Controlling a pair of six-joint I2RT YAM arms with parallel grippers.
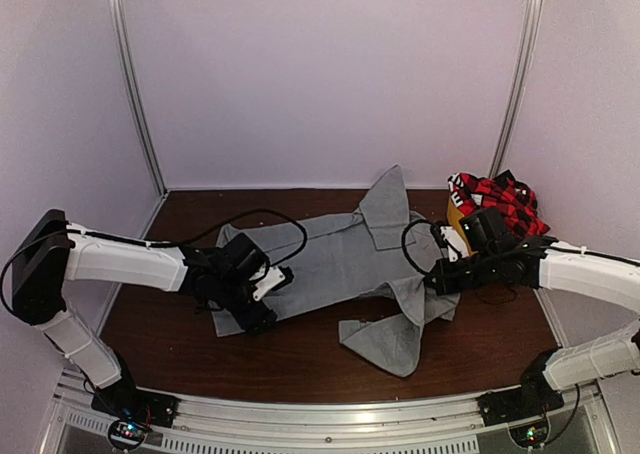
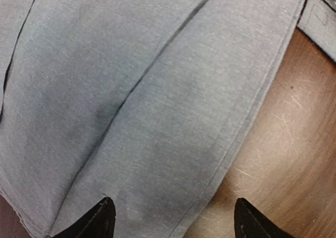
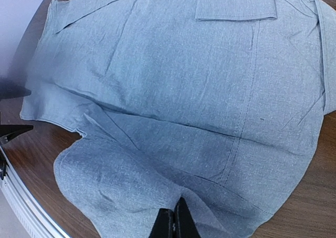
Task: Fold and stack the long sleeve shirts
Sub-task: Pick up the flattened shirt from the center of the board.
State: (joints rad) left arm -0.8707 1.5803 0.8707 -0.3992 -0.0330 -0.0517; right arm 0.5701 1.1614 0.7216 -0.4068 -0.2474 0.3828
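The grey shirt (image 1: 330,259) is lying spread across the counter (image 1: 300,359), back up, with one sleeve pointing away and the other trailing toward the near edge. The left hand (image 2: 173,222) is hovering wide open at the hem end. One finger is hanging over cloth and the other over bare wood, so it is straddling the edge, probably lining up a pinch. The right hand (image 3: 173,225) is pressing its fingers together at the shoulder end and seems to be nipping a ridge of cloth, likely anchoring that end for a fold. The plaid shirt (image 1: 503,199) is waiting bunched in the tub (image 1: 456,217) at far right.
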